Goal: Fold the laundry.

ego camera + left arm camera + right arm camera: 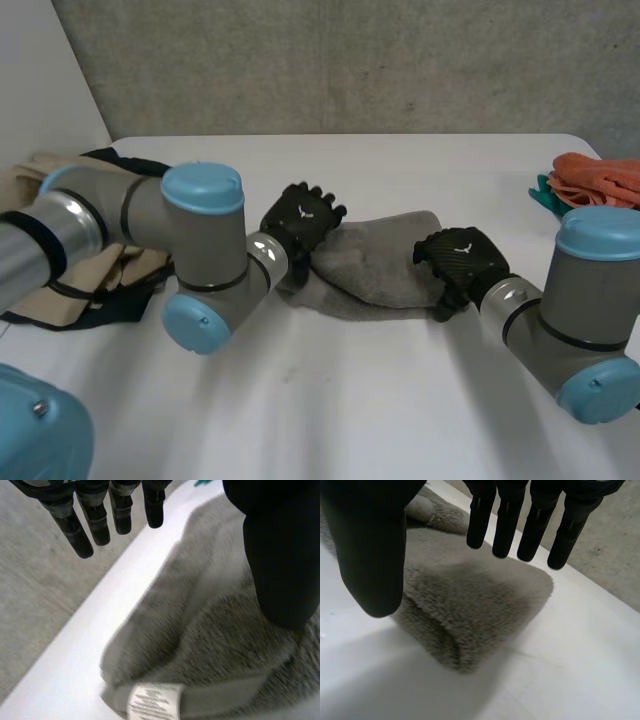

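A grey towel [375, 265] lies folded into a thick band in the middle of the white table [330, 400]. My left hand [300, 218] is at the towel's left end. In the left wrist view its fingers [97, 520] are straight and off the cloth, while its thumb [280, 555] hovers over the towel [200, 645], well away from a white label [152, 702]. My right hand [460, 258] is at the towel's right end. Its fingers [507, 525] and thumb [370, 545] hang straight above the rounded fold [470, 610], with nothing between them.
A heap of beige and black clothes [60, 250] lies at the table's left edge under my left arm. An orange cloth [600, 178] on something teal [545, 195] sits at the far right. A grey wall stands behind the table.
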